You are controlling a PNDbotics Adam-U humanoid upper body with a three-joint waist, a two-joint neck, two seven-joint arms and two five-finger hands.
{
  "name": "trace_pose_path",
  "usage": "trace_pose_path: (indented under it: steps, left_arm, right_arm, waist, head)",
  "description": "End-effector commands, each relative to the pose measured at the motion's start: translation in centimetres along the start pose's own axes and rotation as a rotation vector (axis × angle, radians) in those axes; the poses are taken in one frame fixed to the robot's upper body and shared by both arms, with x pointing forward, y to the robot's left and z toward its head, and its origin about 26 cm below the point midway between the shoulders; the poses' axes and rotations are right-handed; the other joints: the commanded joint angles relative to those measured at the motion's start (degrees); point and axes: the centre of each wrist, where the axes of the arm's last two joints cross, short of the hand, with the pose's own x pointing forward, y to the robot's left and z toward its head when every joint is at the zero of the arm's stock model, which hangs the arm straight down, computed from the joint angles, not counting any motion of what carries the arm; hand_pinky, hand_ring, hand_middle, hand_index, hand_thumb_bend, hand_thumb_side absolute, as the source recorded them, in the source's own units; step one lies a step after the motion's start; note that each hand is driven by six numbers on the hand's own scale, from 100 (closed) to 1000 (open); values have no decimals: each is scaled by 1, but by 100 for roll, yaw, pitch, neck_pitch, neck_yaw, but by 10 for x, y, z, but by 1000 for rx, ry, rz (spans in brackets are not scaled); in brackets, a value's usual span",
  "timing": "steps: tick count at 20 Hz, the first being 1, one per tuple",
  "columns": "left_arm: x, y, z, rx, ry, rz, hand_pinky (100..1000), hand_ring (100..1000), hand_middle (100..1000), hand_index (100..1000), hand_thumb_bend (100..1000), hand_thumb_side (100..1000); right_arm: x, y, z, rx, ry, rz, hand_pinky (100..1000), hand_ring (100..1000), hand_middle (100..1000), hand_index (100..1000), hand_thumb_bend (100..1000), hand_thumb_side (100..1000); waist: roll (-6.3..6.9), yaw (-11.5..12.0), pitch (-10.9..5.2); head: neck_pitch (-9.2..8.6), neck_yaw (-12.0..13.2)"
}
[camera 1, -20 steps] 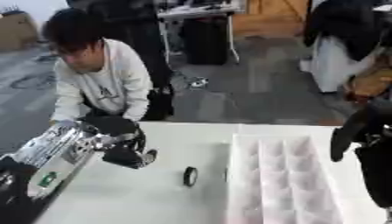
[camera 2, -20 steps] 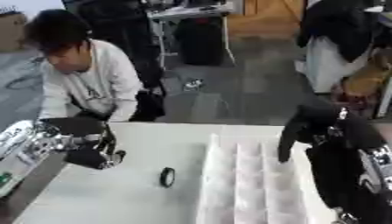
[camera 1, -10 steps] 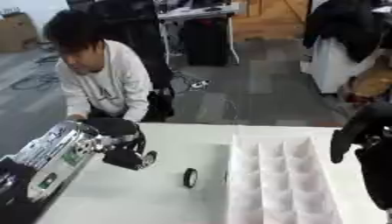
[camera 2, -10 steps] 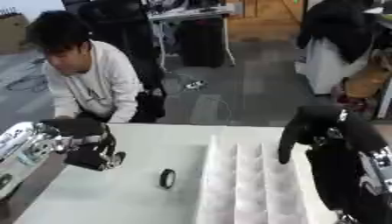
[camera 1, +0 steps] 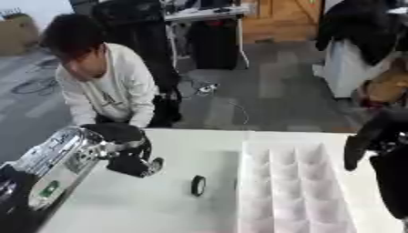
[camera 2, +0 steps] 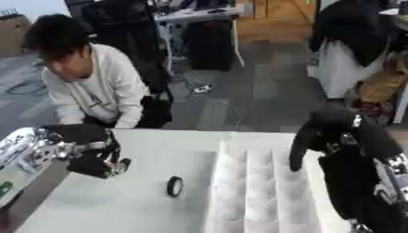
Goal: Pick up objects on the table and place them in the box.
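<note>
Ring: small black ring-shaped object [camera 1: 197,185], perhaps a roll of tape, standing on edge on the white counter [camera 1: 183,150], about midway between the left hand and the box and touching neither.
Box: white box [camera 1: 295,191] divided into rows of compartments, lying just right of the ring; every compartment that shows looks empty, so by my reading nothing has been placed yet.
Left hand: black left hand [camera 1: 131,157] on a silver forearm, low over the counter to the left of the ring, fingers curled inward; something small and pale shows at its fingertips, but I cannot make out what it is or whether it is held.
Right hand: dark right hand [camera 2: 323,136] raised over the far right side of the box, fingers hanging down; how far they are closed I cannot tell.
Step in hand: the pick-up looks to be at its start, with the left hand nearest the ring.
Next move: probably a short reach to the right, fingers opened enough to straddle the upright ring, taken gently since a ring on edge may roll or tip; then a carry across the near wall of the box to a compartment.
</note>
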Motion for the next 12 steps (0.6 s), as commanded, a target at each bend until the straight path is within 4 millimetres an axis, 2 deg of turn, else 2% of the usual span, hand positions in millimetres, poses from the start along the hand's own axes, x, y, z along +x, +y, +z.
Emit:
trace_pose_path:
  steps: [1,9,12]
  left_arm:
    - [-6,13,10,37,25,-22,110,389,439,636,650,962]
    - [-7,15,10,36,28,-11,107,387,439,639,642,963]
    - [-7,14,0,-26,23,-9,114,390,440,643,649,969]
  right_arm:
    - [3,1,-4,11,-18,-2,297,417,525,735,100,895]
    - [3,1,-4,10,-17,-3,297,417,524,734,100,895]
    - [3,2,-3,9,-15,-8,297,417,524,734,100,895]
  waist:
    - [0,11,-109]
    - [5,5,-110]
    - [10,-2,-116]
  head:
    - [-63,73]
    - [-67,78]
    - [-62,109]
